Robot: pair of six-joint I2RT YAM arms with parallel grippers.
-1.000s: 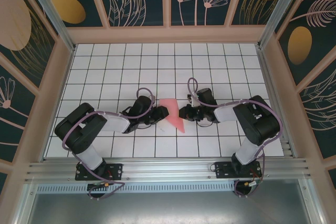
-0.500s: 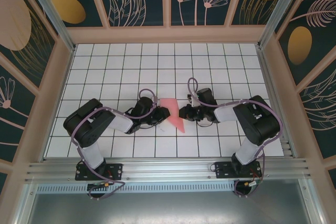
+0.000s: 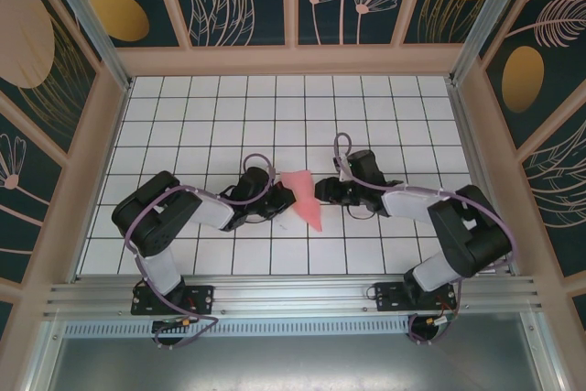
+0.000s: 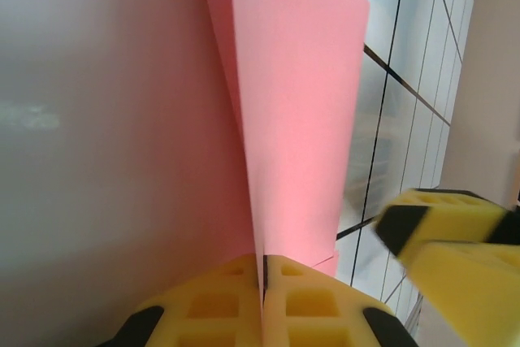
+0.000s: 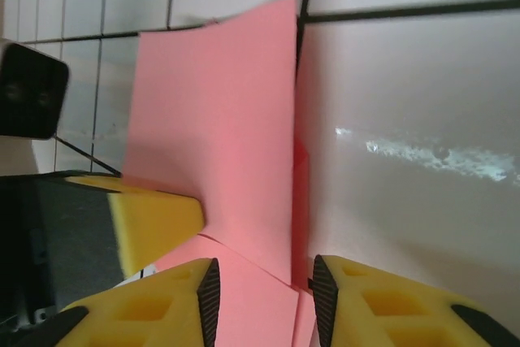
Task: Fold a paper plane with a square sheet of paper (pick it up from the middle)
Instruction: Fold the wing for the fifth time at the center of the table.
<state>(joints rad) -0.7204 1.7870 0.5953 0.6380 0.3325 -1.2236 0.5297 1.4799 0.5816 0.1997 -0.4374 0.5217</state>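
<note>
While my left end effector [image 4: 262,294] pinches shut on the paper plane [image 4: 296,119] crease, ctr of bench [image 3: 385,107] toward near edge, my right end effector [image 5: 266,302] sits open astride it. Folds approx done; wings left.

Centre's tight: left pincer [image 3: 282,200] clamped on the paper plane [image 3: 304,200], right pincer [image 3: 320,191] gaping around its other edge, plane filling the space between. Far half of the tabletop [image 3: 275,107] is wide open, and walls [image 3: 293,59] box it in.
</note>
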